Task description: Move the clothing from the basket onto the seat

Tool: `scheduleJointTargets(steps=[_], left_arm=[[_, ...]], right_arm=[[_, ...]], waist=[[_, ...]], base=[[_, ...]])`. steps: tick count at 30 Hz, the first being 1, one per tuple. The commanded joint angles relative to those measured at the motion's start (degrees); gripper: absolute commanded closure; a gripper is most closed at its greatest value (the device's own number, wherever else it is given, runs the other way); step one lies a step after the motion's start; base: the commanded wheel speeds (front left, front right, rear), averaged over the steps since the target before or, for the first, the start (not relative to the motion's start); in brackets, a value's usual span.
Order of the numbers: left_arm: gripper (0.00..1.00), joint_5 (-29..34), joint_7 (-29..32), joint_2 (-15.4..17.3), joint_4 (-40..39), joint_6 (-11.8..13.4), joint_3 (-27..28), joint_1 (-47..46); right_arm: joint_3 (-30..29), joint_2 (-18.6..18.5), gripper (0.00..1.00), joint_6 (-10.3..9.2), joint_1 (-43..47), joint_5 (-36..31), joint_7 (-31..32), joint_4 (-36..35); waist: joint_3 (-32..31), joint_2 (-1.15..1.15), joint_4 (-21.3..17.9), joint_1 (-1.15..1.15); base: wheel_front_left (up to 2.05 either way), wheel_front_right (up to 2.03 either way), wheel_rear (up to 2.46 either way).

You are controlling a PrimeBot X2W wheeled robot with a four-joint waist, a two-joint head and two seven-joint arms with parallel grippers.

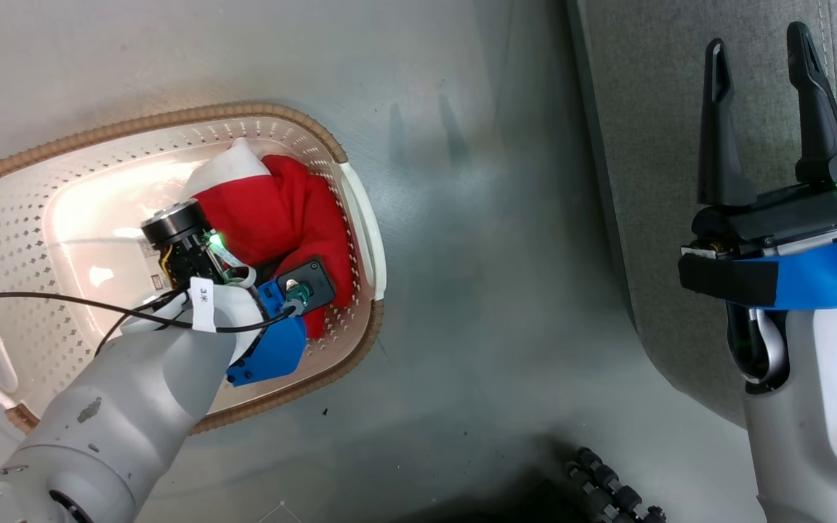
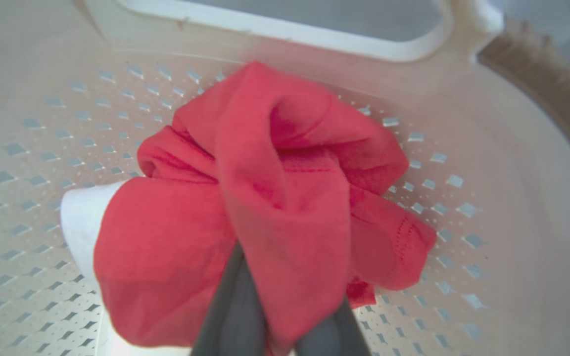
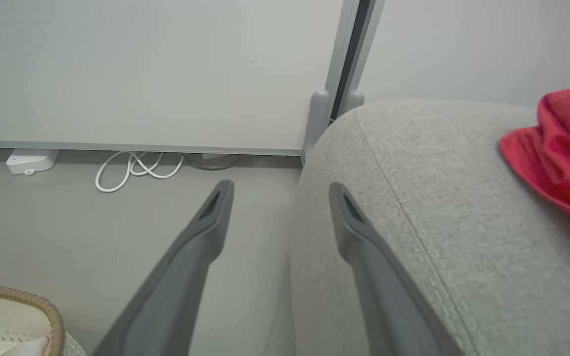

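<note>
**Fig.** My L gripper (image 2: 277, 316) is down in the basket (image 1: 171, 118), jaws pinched shut on a fold of the red garment (image 1: 284, 211), which is bunched by the handle-side wall. A grip on the top fold should, I judge, lift the whole bunch clear. My R gripper (image 1: 756, 40) hangs wide open & empty over the seat (image 1: 651, 145) edge, out of the lift path; a 2nd garment (image 3: 562, 148) lies on the seat.

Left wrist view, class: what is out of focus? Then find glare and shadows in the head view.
Left wrist view: the left tool's fingers blur at the bottom edge, the red garment is sharper. Head view: glare washes out the basket inside; two finger-shaped shadows lie on the floor.
</note>
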Motion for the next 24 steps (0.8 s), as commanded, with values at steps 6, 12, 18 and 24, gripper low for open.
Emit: scheduleJointTargets(steps=[6, 12, 18, 24], left_arm=[[1.0, -4.03, -1.58, -0.82, -0.97, 0.09, -0.06, 0.73], [1.0, -7.48, -2.35, -1.17, -3.65, 0.09, -0.05, 2.04], [1.0, -11.46, -2.41, -0.8, -10.45, 0.08, 1.46, 3.44], [1.0, -12.21, -2.43, -0.25, -18.12, 0.71, 5.7, 6.06]], right_arm=[[-0.25, 0.24, 0.0, -0.06, 0.16, -0.28, 0.0, 0.66], [-0.71, -0.46, 0.0, -0.06, 1.69, -0.36, 0.0, 1.25], [-0.97, -1.05, 0.0, -0.06, 3.54, -0.78, 0.0, 1.93], [-1.15, -1.74, 0.0, -0.06, 5.73, -0.8, 0.0, 2.97]], waist=[[-2.26, 0.0, 1.24, 0.0], [-6.21, 0.0, 3.27, 0.0], [-11.26, 0.0, 6.14, 0.0], [-16.55, 0.0, 9.07, 0.0]], base=[[0.0, 0.0, 0.0], [0.0, 0.0, 0.0], [0.0, 0.0, 0.0], [0.0, 0.0, 0.0]])
